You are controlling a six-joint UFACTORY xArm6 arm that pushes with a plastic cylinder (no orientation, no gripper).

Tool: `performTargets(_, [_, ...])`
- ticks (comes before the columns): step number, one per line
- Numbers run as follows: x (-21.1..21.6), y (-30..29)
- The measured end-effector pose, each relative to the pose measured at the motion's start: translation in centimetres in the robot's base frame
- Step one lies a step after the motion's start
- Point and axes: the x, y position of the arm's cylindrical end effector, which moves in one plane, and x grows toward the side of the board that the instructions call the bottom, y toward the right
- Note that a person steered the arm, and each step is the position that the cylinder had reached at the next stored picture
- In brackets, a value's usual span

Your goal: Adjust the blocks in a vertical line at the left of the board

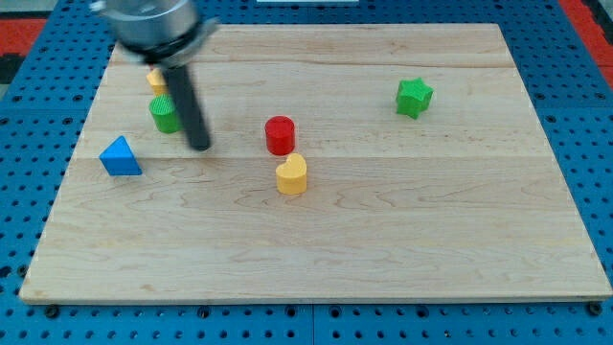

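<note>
My tip [199, 146] rests on the wooden board [383, 240], just right of and slightly below a green block [163, 115], which the rod partly hides. A yellow block [155, 80] sits above the green one, partly hidden by the arm. A blue triangular block [120, 157] lies lower left of the tip. A red cylinder [280, 135] stands near the board's middle, with a yellow heart-shaped block [291, 175] just below it. A green star block [414, 97] sits far to the view's right.
The board lies on a blue pegboard surface [594, 144]. The arm's body [148, 24] hangs over the board's top left corner.
</note>
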Motion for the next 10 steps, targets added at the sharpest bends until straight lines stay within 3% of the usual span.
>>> performTargets(1, [-3.4,3.3])
performTargets(3, [-1.2,-7.1])
performTargets(5, [-3.6,10.4])
performTargets(6, [-2.8,8.7])
performTargets(7, [-5.7,8.3])
performTargets(9, [-7.9,-5.6])
performTargets(10, [-7.9,-9.0])
